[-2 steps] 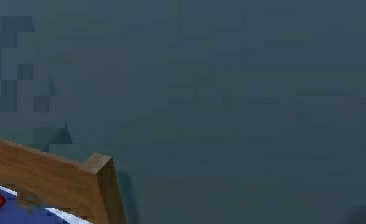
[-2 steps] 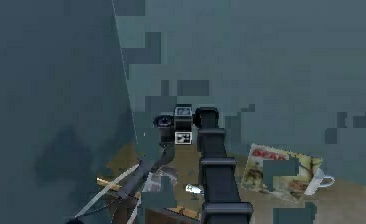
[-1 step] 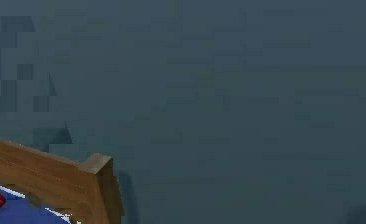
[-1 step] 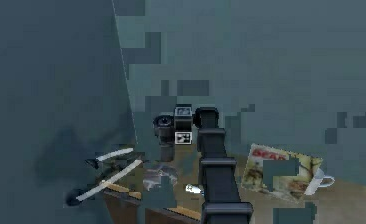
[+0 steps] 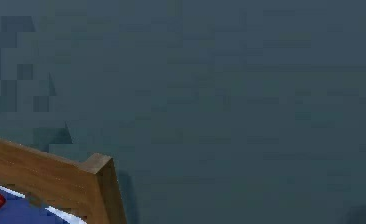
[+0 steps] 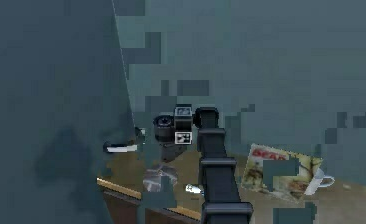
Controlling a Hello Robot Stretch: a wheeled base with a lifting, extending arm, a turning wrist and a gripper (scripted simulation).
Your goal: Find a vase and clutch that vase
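Observation:
In the arm side view the dark arm (image 6: 216,160) rises from the bottom edge over a brown tabletop (image 6: 241,190). At its far end are the white marked squares (image 6: 183,137) and, left of them, the gripper (image 6: 141,138). The gripper's far end lies against a dark wall corner and a small dark shape with a pale rim (image 6: 121,146). I cannot tell whether it holds anything. A small clear glass-like object (image 6: 155,180) stands on the table below the gripper. Beside it lies a tiny white thing (image 6: 194,187). No shape here reads plainly as a vase.
A magazine (image 6: 276,165) and a white mug (image 6: 317,181) lie on the table right of the arm. The table's wooden edge (image 6: 116,186) runs at the lower left. In the forward view a wooden bed frame (image 5: 61,180) stands before a dark teal wall (image 5: 221,90).

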